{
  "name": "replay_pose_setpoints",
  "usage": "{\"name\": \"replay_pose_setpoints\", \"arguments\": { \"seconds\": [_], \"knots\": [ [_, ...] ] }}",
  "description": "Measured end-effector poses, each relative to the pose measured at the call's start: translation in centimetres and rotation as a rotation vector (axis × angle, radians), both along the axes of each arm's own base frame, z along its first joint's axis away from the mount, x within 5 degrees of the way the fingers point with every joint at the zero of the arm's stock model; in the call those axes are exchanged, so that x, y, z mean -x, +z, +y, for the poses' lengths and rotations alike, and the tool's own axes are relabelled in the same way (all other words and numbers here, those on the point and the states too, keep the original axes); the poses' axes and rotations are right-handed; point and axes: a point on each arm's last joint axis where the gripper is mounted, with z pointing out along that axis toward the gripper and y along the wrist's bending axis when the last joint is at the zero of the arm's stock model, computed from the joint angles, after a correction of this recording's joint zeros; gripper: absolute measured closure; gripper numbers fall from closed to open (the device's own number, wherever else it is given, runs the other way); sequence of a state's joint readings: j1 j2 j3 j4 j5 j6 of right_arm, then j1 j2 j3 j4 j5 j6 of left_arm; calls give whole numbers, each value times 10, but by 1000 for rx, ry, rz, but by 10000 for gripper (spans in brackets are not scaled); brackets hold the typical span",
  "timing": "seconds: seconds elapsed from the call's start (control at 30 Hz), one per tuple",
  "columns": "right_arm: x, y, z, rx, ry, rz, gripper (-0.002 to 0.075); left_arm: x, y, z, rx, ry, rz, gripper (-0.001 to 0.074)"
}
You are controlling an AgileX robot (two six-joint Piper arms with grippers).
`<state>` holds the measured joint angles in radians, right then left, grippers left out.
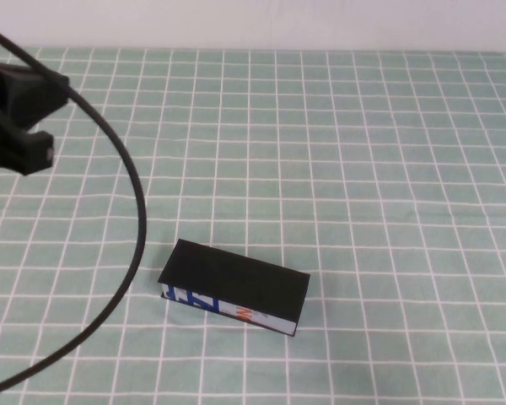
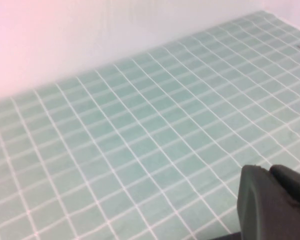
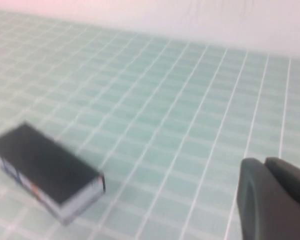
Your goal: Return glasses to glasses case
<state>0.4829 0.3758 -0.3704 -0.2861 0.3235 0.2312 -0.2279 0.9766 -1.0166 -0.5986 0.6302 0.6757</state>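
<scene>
The glasses case (image 1: 234,285) lies shut on the green checked cloth, near the front middle, its white side strip with blue and orange print facing me. It also shows in the right wrist view (image 3: 44,169). The glasses are out of view. My left gripper (image 2: 268,170) is shut and empty, raised over bare cloth at the far left, well away from the case; its arm (image 1: 17,110) shows in the high view. My right gripper (image 3: 263,162) is shut and empty, above the cloth to the right of the case, and does not show in the high view.
A black cable (image 1: 140,228) arcs from the left arm down to the front left, passing close to the case's left end. The green checked cloth (image 1: 363,169) covers the table up to the white wall at the back.
</scene>
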Motion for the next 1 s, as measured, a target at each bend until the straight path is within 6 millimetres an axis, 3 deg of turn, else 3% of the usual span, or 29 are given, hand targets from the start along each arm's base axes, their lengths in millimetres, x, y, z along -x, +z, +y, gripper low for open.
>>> {"name": "replay_pose_setpoints", "arguments": {
  "seconds": [0.17, 0.3, 1.0],
  "knots": [
    [2, -39, -1, 27, -1, 91, 739, -7, -5, -3, 13, -11, 33, 738],
    [3, -53, 0, 7, -6, 145, 739, -6, -5, -3, 15, -11, 33, 738],
    [4, -57, -1, 7, -13, 182, 739, -4, -5, -10, 17, -49, 30, 738]
  ]
}}
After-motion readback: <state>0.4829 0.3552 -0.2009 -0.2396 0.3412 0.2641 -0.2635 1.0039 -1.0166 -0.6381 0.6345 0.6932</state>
